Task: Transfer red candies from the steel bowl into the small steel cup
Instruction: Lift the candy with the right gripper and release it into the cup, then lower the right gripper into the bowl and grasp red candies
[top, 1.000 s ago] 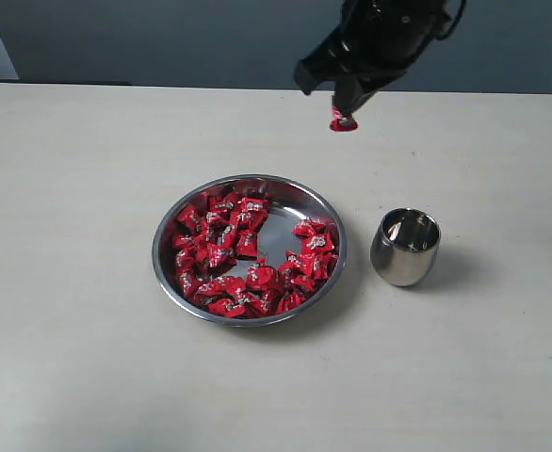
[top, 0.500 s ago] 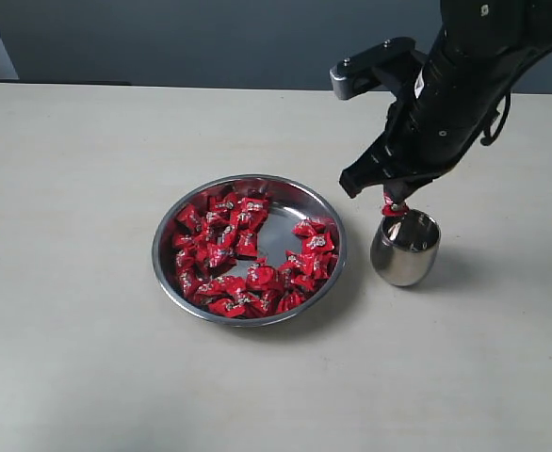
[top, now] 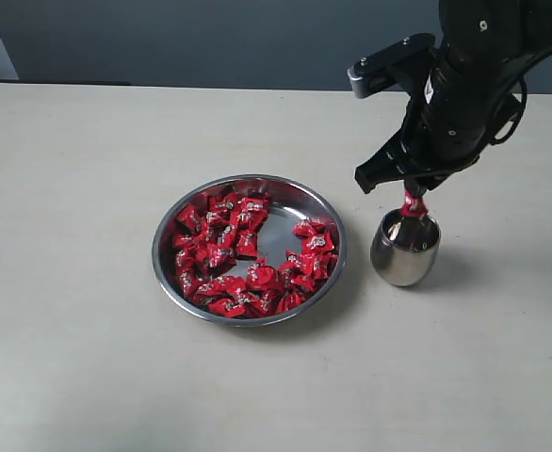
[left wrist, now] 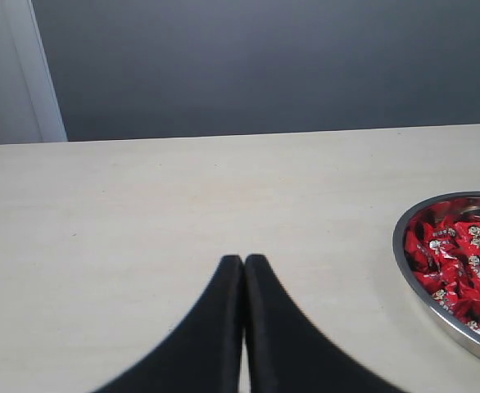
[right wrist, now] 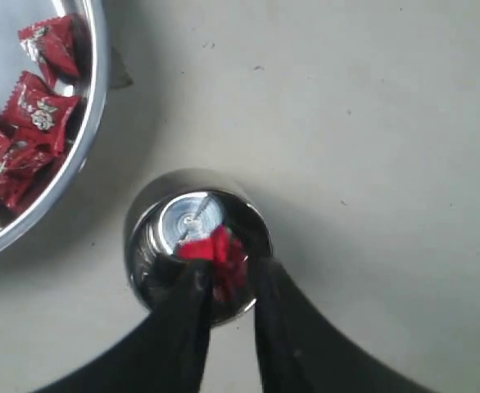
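The steel bowl [top: 156, 247] sits mid-table with many red candies [top: 224, 247] heaped mostly in its left and front parts. To its right stands the small steel cup [top: 405, 250]. My right gripper [top: 413, 191] hangs straight above the cup's mouth, opening to release one red candy [top: 411, 203] just over the rim. In the right wrist view that candy [right wrist: 220, 254] falls beyond the parted fingertips of the right gripper [right wrist: 224, 274] into the cup [right wrist: 144, 237], beside the bowl's edge [right wrist: 95, 123]. My left gripper [left wrist: 243, 260] is shut and empty, well above bare table left of the bowl [left wrist: 404, 262].
The table is a pale beige surface with a dark wall behind its far edge. The right arm's black body [top: 464, 85] stands over the back right of the table, above the cup. The left arm does not show in the exterior view.
The right gripper has carried the candy from high behind the bowl, forward and down to the right, and now releases it into the cup's mouth. The left gripper has stayed shut and still.
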Motion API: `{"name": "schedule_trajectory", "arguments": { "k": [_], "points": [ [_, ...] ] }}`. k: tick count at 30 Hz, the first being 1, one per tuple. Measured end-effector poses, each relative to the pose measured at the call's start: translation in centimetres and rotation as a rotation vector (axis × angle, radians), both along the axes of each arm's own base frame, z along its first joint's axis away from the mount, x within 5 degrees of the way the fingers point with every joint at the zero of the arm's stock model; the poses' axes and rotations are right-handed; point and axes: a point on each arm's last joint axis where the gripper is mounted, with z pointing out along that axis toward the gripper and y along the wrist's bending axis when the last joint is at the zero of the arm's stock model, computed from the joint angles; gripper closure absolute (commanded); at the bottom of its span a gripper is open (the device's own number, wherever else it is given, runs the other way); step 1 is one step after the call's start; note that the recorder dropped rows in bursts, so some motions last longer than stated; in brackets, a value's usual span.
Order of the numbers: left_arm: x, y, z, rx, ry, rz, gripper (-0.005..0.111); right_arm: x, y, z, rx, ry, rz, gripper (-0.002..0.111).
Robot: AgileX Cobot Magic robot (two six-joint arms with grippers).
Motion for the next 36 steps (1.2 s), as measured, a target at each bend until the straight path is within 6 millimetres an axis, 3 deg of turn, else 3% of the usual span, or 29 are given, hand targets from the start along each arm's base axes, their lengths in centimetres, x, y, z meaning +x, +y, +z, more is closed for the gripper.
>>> {"name": "schedule_trajectory", "arguments": {
  "k": [3,9,14,20,23,26,33,36],
  "points": [
    [0.0,0.0,0.0,0.000,0.000,0.000,0.106,0.1,0.1,-0.4,-0.005,0.010,-0.002,0.070],
    [0.0,0.0,0.0,0.000,0.000,0.000,0.106,0.3,0.4,-0.5,0.033,-0.004,-0.005,0.070],
    [0.0,0.0,0.0,0.000,0.000,0.000,0.106,0.7,4.3,-0.3,0.442,-0.027,0.091,0.070],
    [0.0,0.0,0.0,0.000,0.000,0.000,0.106,1.6,6.4,-3.8,0.547,0.045,0.237,0.070],
    [0.0,0.0,0.0,0.000,0.000,0.000,0.106,2.1,7.0,-6.8,0.539,0.089,0.294,0.059],
    [0.0,0.0,0.0,0.000,0.000,0.000,0.106,2.9,7.5,-8.5,0.548,0.110,0.291,0.050],
    [0.0,0.0,0.0,0.000,0.000,0.000,0.106,5.7,9.6,-10.6,0.603,0.102,0.258,0.052],
    [0.0,0.0,0.0,0.000,0.000,0.000,0.106,5.9,10.9,-11.5,0.572,0.103,0.309,0.052]
  ]
}}
